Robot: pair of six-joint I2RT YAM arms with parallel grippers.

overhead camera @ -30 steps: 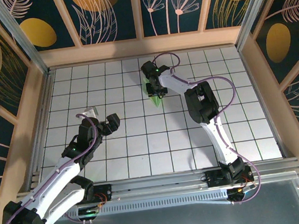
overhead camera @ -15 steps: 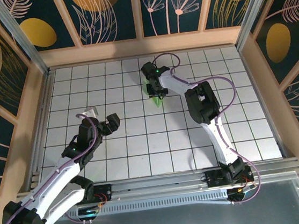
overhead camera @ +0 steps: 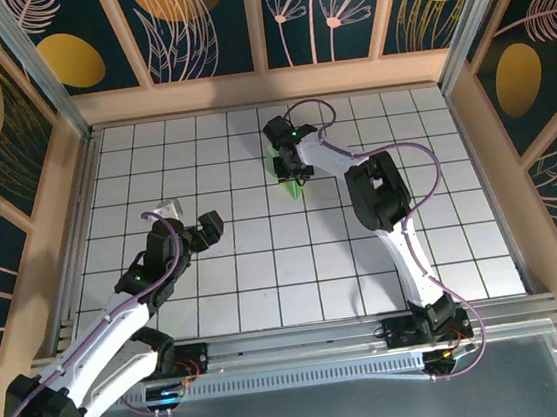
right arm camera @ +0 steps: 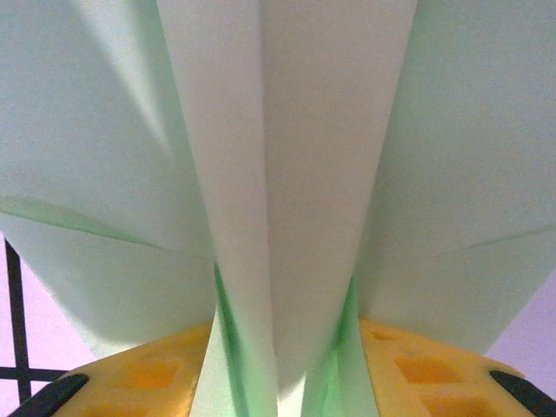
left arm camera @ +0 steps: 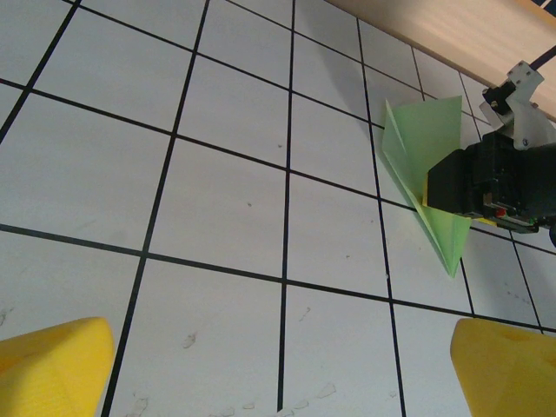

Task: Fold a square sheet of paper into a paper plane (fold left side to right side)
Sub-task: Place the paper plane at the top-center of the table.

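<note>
Your right gripper [right arm camera: 282, 382] is pinching the paper plane [right arm camera: 287, 174]. Its yellow pads [right arm camera: 148, 375] are pressing the central fold from both sides, and the pale green wings are fanning out beyond them. The white gridded table [overhead camera: 265, 270] is carrying the plane at its far middle, with the pointed tip poking out just on the near side of that gripper. The paper is looking thin, smooth and sharply creased into a slim dart. Your left gripper [left arm camera: 280, 369] is hovering over bare tiles with its yellow fingers [left arm camera: 52, 369] spread wide, well apart from the plane.
</note>
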